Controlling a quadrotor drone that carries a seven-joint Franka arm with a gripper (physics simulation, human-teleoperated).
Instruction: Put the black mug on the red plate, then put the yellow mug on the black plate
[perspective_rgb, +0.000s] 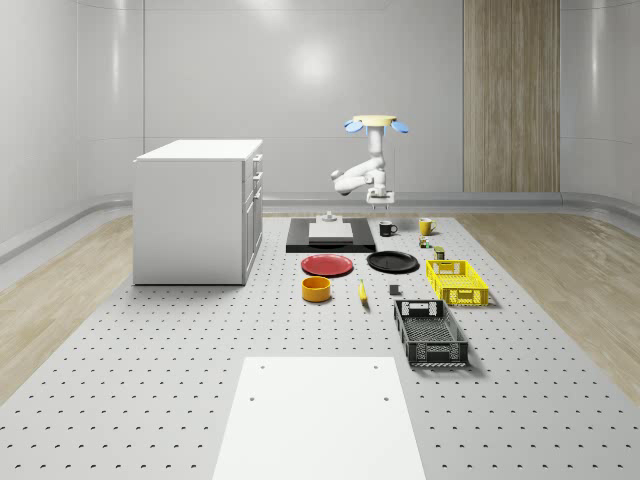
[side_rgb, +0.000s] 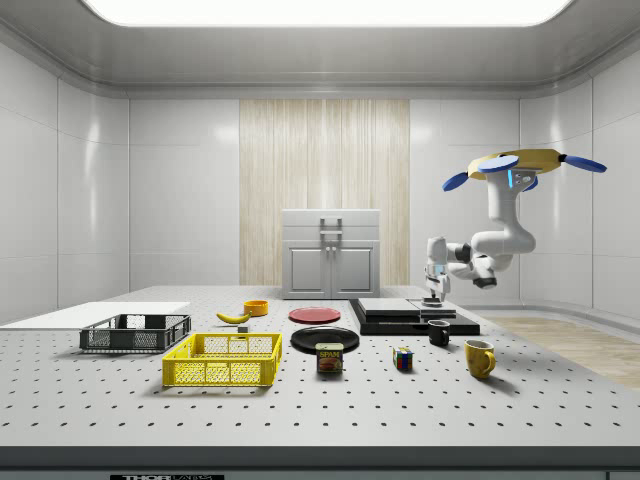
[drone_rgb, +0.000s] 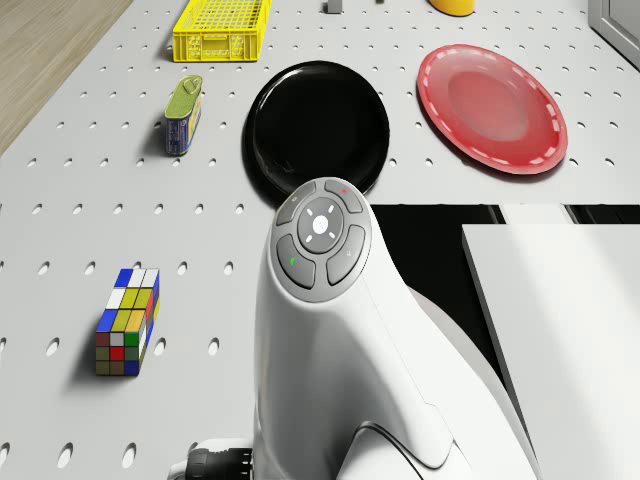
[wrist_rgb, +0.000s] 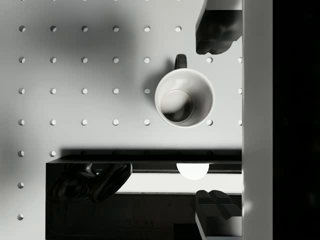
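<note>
Open-fingered, the end effector (perspective_rgb: 383, 204) is held just above the black mug (perspective_rgb: 387, 228), nothing gripped, while the drone (perspective_rgb: 377, 123) hovers over the counter (perspective_rgb: 200, 340). The mug is judged rigid, light, glossy, perhaps slippery; its rim wall, away from the handle, is the suggested hold.

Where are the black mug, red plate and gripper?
black mug (perspective_rgb: 387, 228), whole-scene view, on its body.
red plate (drone_rgb: 492, 108), drone view, on its centre.
gripper (wrist_rgb: 214, 115), wrist view, between the fingertips, over the mug.
</note>
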